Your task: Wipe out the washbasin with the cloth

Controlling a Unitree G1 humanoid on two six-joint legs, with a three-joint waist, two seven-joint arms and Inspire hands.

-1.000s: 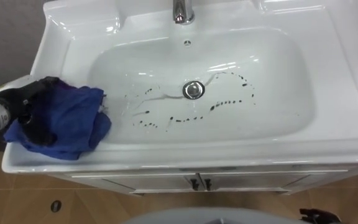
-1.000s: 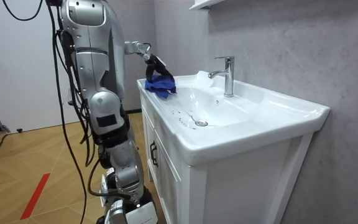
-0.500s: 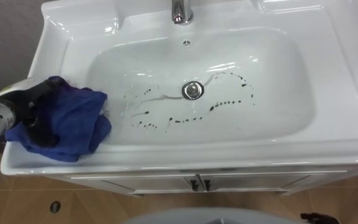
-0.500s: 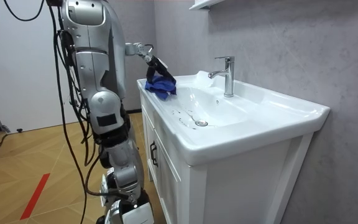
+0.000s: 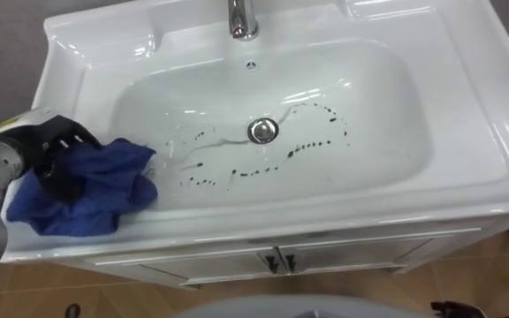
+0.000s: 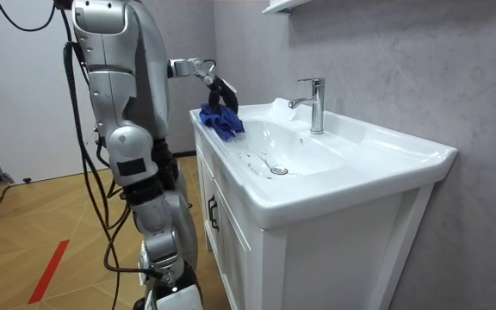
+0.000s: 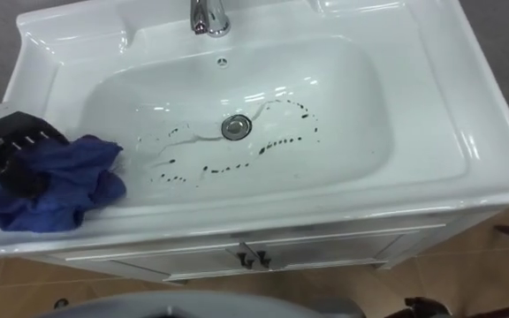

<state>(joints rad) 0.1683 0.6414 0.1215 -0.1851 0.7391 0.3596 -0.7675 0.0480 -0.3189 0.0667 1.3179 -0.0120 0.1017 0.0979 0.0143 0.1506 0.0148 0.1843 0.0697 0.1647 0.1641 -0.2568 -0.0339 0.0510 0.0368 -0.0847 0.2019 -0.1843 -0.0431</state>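
A white basin (image 5: 467, 106) (image 7: 422, 97) (image 6: 403, 155) has dark specks and streaks (image 5: 263, 163) (image 7: 228, 159) around its drain (image 5: 262, 131) (image 7: 234, 126). On the basin's left rim lies a bunched blue cloth (image 5: 91, 190) (image 7: 56, 190) (image 6: 220, 120). My left hand (image 5: 56, 150) (image 7: 16, 150) (image 6: 222, 90), black-fingered, is closing on the cloth's left part, its fingers curled into the folds. The cloth rests outside the bowl, left of the stains. In the room view I stand at the basin's left end with the left arm held out over the rim.
A chrome tap (image 5: 241, 18) (image 7: 208, 16) (image 6: 313, 103) rises at the back of the basin. Below the rim, the cabinet doors carry small dark handles (image 5: 281, 262) (image 7: 253, 259). Wooden floor (image 6: 33, 232) lies around the cabinet.
The eye views have shifted, so the basin sits further left in the picture. In the room view my body has leaned away from the basin. The hand, open before, is now closing on the cloth on the rim.
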